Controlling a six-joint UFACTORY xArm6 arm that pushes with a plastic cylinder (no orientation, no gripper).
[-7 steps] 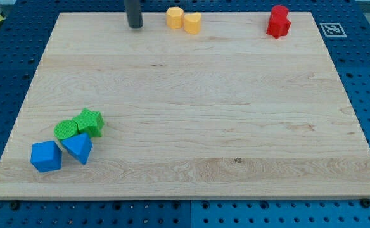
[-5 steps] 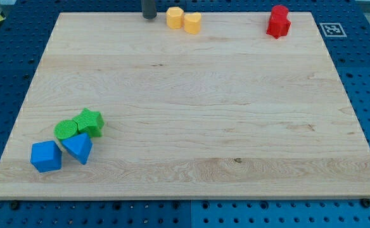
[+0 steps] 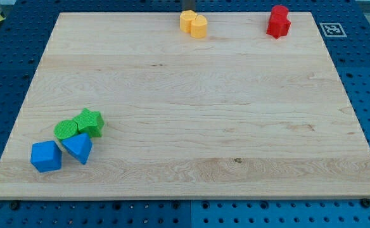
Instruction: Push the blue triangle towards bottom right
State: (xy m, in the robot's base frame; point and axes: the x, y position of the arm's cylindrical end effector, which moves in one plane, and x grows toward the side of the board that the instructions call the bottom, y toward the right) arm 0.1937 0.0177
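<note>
The blue triangle (image 3: 78, 148) lies near the board's bottom left corner. It touches a blue cube-like block (image 3: 45, 156) on its left and a green round block (image 3: 64, 130) above it. A green star (image 3: 89, 121) sits just above and to the right of it. Only a short dark stub of my rod shows at the view's top edge. My tip (image 3: 189, 10) is right behind a yellow block (image 3: 186, 21), far up and to the right of the blue triangle.
A second yellow block (image 3: 199, 26) touches the first on its right. Two red blocks (image 3: 278, 21) stand together at the top right. The wooden board (image 3: 204, 120) lies on a blue pegboard, with a marker tag (image 3: 331, 29) off its top right corner.
My tip has moved right along the board's top edge and back out of most of the view. The two yellow blocks have shifted right. The blue and green blocks have not moved.
</note>
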